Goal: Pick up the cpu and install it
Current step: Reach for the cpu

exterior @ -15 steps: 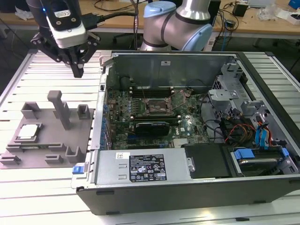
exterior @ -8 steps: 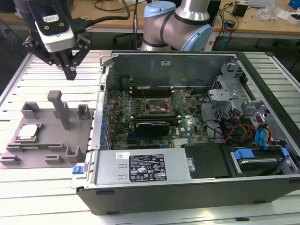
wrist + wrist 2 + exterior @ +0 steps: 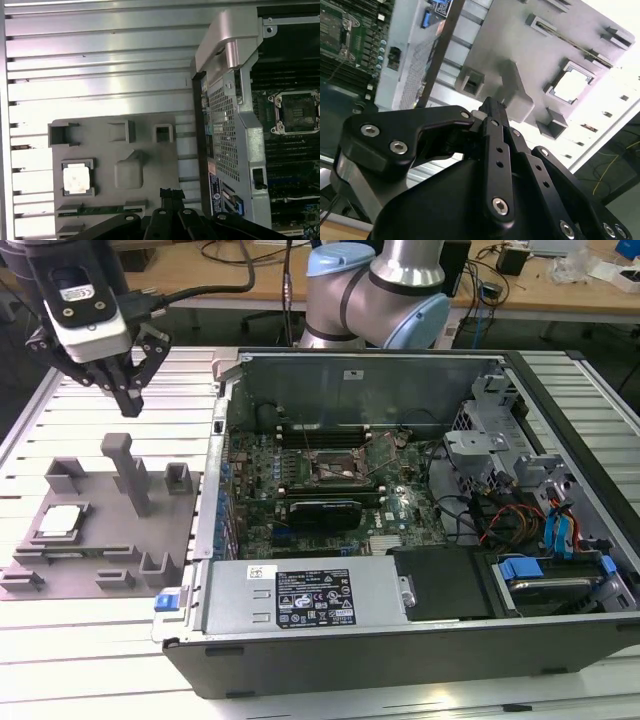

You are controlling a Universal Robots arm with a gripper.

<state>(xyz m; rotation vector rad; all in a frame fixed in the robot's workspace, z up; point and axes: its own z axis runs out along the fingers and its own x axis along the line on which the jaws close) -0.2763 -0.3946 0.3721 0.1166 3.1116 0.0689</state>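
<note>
Approach step: gripper point(image 3: 130, 400) hovers above the grey fixture point(image 3: 160, 530), fingers pressed together, empty. The cpu point(image 3: 60, 522) sits untouched; grasping needs them spread, centred overhead.

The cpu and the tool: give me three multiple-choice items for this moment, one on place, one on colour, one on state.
1. Where does the cpu lie?
A. in the motherboard socket
B. in a recess of the grey fixture plate
C. on the power supply

2. What colour is its top?
A. green
B. black
C. pale silver-white

3. What does the tool hold?
A. nothing
B. the cpu
C. a cable

1 B: it sits framed in the plate, beside the computer case.
2 C: it shows bright in both wrist views.
3 A: it hangs bare above the plate.
</note>
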